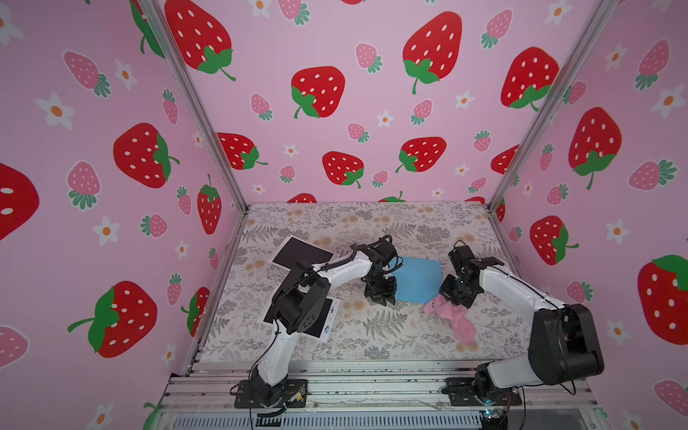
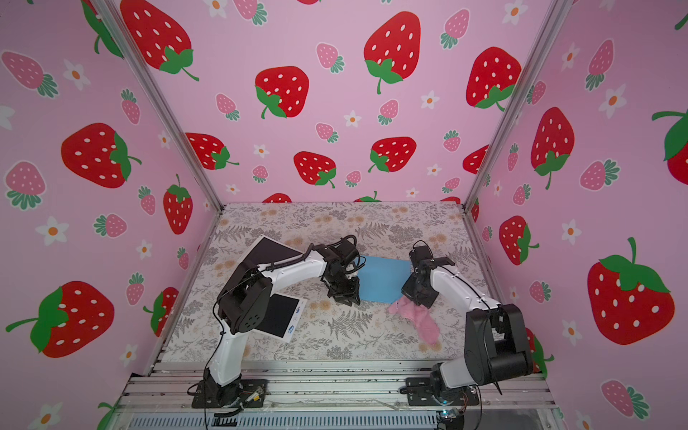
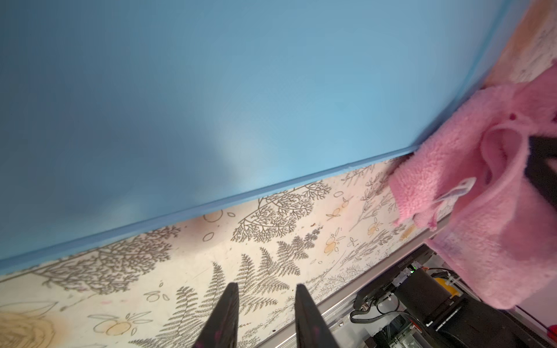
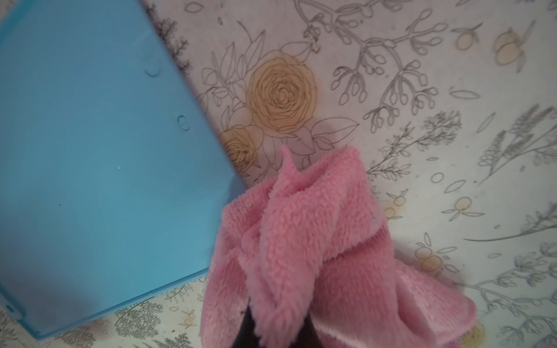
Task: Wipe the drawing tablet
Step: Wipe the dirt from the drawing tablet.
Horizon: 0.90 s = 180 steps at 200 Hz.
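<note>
Both top views fit what the right wrist view shows: right gripper [image 4: 277, 328] apparently pinching pink cloth [image 4: 304, 241] beside blue tablet [image 4: 99, 156].

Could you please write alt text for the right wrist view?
A fluffy pink cloth bunched in the right pincer fills the lower middle, beside the corner of a flat blue tablet. Both are over a floral-patterned table cover.

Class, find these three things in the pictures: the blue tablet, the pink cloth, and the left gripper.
blue tablet [image 1: 417, 277]: a top view, middle of its flat blue face.
pink cloth [image 4: 301, 241]: right wrist view, the bunched fluffy middle.
left gripper [image 3: 266, 304]: left wrist view, the gap midway between its two dark fingertips.
</note>
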Available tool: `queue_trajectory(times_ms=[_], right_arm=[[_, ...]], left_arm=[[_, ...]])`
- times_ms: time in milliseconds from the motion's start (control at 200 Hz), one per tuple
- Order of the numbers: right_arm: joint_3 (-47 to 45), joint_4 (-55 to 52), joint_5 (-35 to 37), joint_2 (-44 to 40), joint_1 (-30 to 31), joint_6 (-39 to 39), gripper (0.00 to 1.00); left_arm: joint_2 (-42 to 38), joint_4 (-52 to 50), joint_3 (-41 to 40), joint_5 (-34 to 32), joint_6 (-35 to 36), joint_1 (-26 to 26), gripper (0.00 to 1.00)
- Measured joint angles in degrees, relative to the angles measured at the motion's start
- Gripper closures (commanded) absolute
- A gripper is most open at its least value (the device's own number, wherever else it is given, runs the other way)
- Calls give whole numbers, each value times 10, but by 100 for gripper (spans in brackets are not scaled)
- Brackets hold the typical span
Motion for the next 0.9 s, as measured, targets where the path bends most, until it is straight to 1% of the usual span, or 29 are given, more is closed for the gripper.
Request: queue_trajectory(times_ms=[80, 135, 220, 305, 365, 465, 540, 655, 780, 830, 900], right_arm=[[3, 8, -4, 0, -4, -17, 100], [13, 21, -7, 2, 10, -32, 100], [45, 49, -18, 13, 55, -51, 100], [91, 94, -37, 50, 111, -64, 100], [117, 125, -51, 83, 137, -70, 100], [153, 170, -73, 134, 168, -77, 100], [173, 186, -82, 160, 175, -82, 100], [183, 223, -95, 183, 175, -86, 100], [183, 263, -111, 209, 174, -88, 100], [183, 274, -117, 222, 174, -91, 100], [181, 288, -125, 238, 174, -98, 100]], left_arm=[[0, 7, -4, -4, -8, 2, 71], [0, 11, -10, -7, -14, 5, 71], [0, 17, -20, -12, -29, 10, 74], [0, 26, -29, -20, -46, 21, 77], [0, 31, -34, -32, -57, 33, 78], [-7, 30, -35, -58, -68, 58, 82], [-12, 14, -22, -82, -68, 78, 82], [-1, -13, 32, -116, -60, 106, 81], [42, -28, 93, -128, -49, 121, 75], [64, -31, 110, -131, -44, 122, 72], [89, -40, 128, -132, -39, 120, 70]])
